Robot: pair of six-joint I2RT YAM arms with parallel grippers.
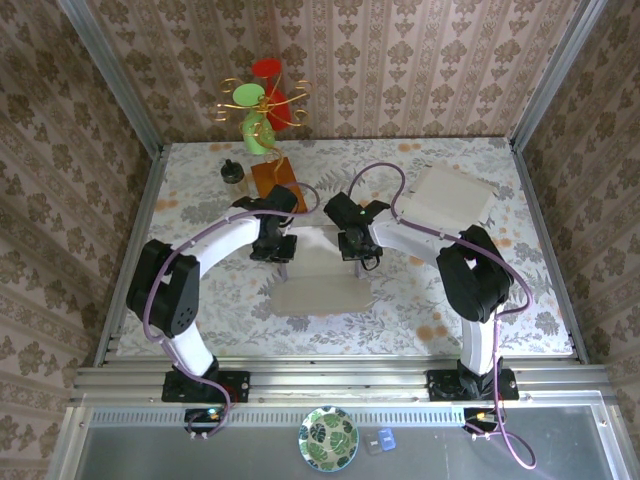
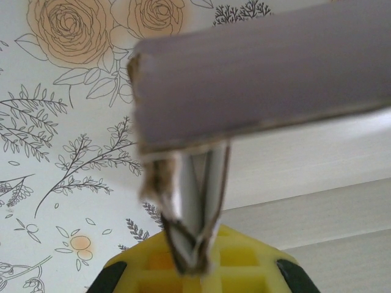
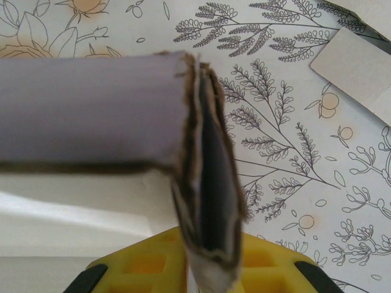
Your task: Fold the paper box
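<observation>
Currently, on the top camera, I see the paper box [image 1: 320, 285] lying on the floral table [image 1: 200, 320] at mid-table, just in front of where the two arms meet. Its far edge is raised between them.

Left gripper [image 1: 272, 245]: at the box's far left corner. On the left wrist camera a folded cardboard flap runs down into the gripper [image 2: 190, 250], and the jaws are closed tight on it. The box wall [image 2: 263, 73] crosses the upper frame, blurred.

Right gripper [image 1: 358, 248]: at the far right corner. On the right wrist camera a layered, frayed flap stands between its jaws [image 3: 211, 262]. I cannot tell whether they are pressing on it or standing just clear. The box wall [image 3: 91, 110] runs off to the left.

Other items noted:
- A stack of flat pale sheets [image 1: 450, 195] sits at far right, well apart from the box.
- A brown slab [image 1: 277, 180] and a small dark jar [image 1: 232, 172] sit at the far side, beside each other.
- A coloured toy [image 1: 262, 100] stands against the back wall.
- A leaf-patterned bowl [image 1: 328, 438] sits on the near ledge.
</observation>
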